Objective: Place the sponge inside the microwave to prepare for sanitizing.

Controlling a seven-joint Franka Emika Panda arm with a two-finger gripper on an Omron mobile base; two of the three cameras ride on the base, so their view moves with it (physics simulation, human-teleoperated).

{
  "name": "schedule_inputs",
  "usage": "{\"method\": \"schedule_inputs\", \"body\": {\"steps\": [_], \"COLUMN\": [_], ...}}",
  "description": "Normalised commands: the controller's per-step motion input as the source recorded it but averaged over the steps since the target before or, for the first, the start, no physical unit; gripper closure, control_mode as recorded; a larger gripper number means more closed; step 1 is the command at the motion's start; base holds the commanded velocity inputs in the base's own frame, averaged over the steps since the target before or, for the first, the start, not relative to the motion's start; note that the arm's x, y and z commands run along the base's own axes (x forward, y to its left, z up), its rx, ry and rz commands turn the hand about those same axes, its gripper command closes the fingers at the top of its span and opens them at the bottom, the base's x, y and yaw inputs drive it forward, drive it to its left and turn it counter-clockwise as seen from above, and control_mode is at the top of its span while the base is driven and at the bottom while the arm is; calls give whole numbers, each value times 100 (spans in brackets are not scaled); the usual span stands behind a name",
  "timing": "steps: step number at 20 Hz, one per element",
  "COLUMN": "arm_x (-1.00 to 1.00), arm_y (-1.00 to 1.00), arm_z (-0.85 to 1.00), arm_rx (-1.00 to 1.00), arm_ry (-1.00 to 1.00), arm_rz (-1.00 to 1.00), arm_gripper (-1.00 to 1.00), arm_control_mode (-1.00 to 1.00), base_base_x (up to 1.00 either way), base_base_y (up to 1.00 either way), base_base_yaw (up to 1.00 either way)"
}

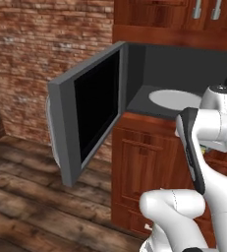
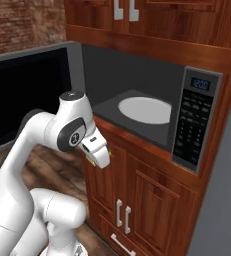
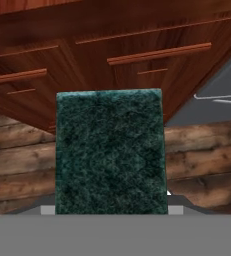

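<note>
The microwave (image 1: 184, 61) stands open in the wooden cabinetry, its black glass door (image 1: 93, 110) swung out to the left. Inside the dark cavity lies the pale turntable (image 2: 144, 110); the keypad panel (image 2: 194, 125) is on the right. My gripper (image 2: 98, 154) hangs below the cavity's floor, in front of the lower cabinet, shut on the sponge (image 3: 111, 150). The sponge's dark green scouring face fills the middle of the hand view and hides the fingertips. A yellow edge of the sponge (image 2: 92, 159) peeks from under the hand.
Wooden cabinet doors (image 2: 152, 200) sit under the microwave and more cabinets (image 2: 137, 20) above it. A brick wall (image 1: 26, 59) and plank floor (image 1: 26, 197) lie to the left. A grey panel (image 2: 227, 200) rises at the far right.
</note>
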Motion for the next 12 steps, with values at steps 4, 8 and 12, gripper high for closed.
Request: {"method": "schedule_inputs", "body": {"steps": [4, 8, 12], "arm_x": [0, 0, 0], "arm_y": [0, 0, 0], "arm_z": [0, 0, 0], "arm_rx": [0, 0, 0], "arm_ry": [0, 0, 0], "arm_rz": [0, 0, 0], "arm_gripper": [100, 100, 100], "arm_control_mode": [100, 100, 100], "base_base_x": [43, 60, 47], "base_base_y": [0, 0, 0], "base_base_yaw": [-3, 0, 0]}}
